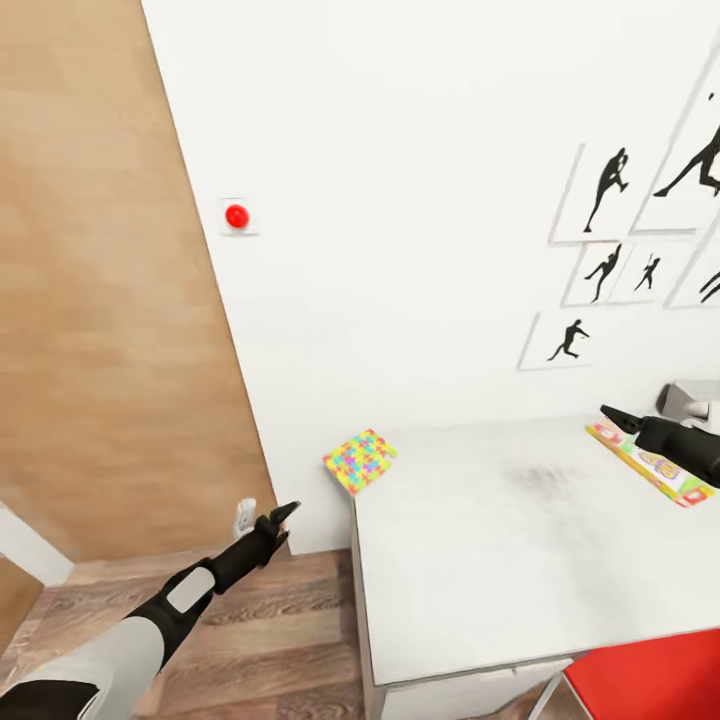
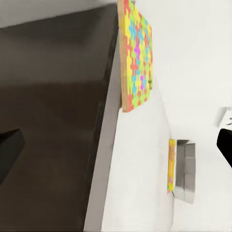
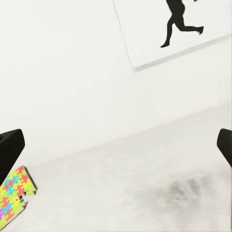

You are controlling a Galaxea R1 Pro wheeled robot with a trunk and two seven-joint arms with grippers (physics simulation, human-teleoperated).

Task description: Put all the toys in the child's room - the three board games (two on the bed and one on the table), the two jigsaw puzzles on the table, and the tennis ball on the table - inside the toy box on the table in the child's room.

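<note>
I am steering toward the jigsaw puzzle [image 1: 361,461] overhanging the table [image 1: 500,560] corner at 10 o'clock, judging it thin, light, rigid and best pinched by its projecting edge, with both the left gripper [image 1: 283,514] and right gripper [image 1: 612,413] spread and empty.

Hung on the white wall [image 1: 400,200] — six framed black silhouette pictures [image 1: 608,190] of athletes, grouped at the right. Sat further left on the same wall, a small red round button [image 1: 237,215] on a pale plate. Stood at the left a wood-panelled surface [image 1: 100,300] — below it, plank floor [image 1: 270,640]. Showed at the lower right corner a red seat [image 1: 650,680].
</note>
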